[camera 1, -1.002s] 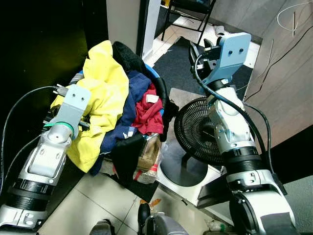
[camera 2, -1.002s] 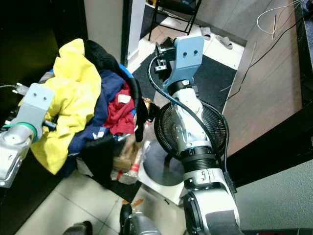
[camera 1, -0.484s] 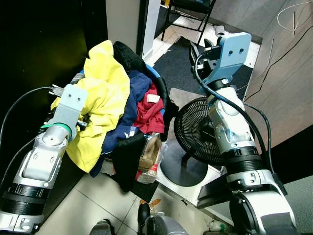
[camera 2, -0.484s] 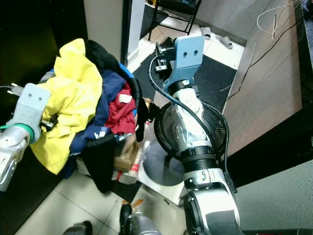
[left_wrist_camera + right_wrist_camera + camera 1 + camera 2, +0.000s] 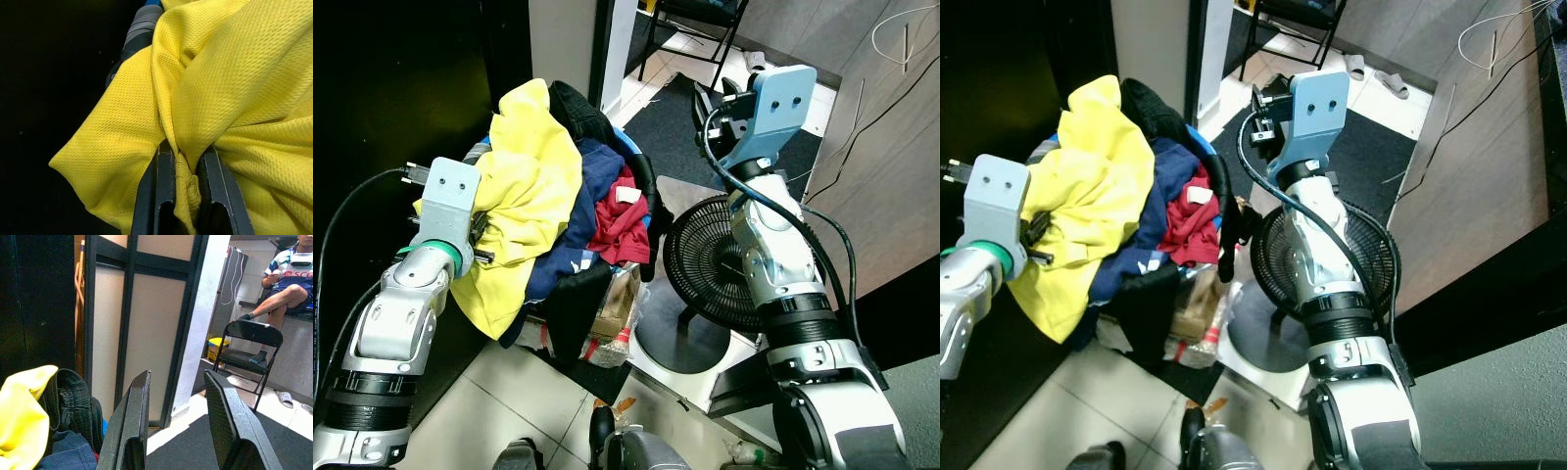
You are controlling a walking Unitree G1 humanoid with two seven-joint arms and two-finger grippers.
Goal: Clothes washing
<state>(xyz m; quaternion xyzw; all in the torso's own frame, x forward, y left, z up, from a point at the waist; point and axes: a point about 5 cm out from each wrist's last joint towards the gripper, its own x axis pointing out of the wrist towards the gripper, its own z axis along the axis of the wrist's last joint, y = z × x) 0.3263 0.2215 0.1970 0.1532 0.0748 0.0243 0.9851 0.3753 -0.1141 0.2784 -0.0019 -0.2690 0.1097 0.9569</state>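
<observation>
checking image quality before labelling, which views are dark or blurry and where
Left eye view: sharp, black at the upper left beside the yellow shirt. Left wrist view: weave crisp where the left gripper pinches it, black alongside. Right wrist view: right gripper fingers soft, folding chair brightly lit.

My left jaws (image 5: 185, 196) are black, closed on a bright yellow shirt (image 5: 524, 186) with a fine mesh weave (the tiny holes show clearly at my wrist). Under it in the pile lie a navy blue garment (image 5: 582, 211) with small white marks, a red one (image 5: 619, 223) with a white tag, and black clothes (image 5: 576, 106). The basket's rim (image 5: 625, 149) is blue. My right jaws (image 5: 178, 426) are black too, on a pale blue bracket (image 5: 775, 106) and silver arm. The fan (image 5: 710, 264) is black, on a white base (image 5: 705, 377). The floor tiles (image 5: 484, 406) are pale beige, the mat (image 5: 671, 137) dark grey
</observation>
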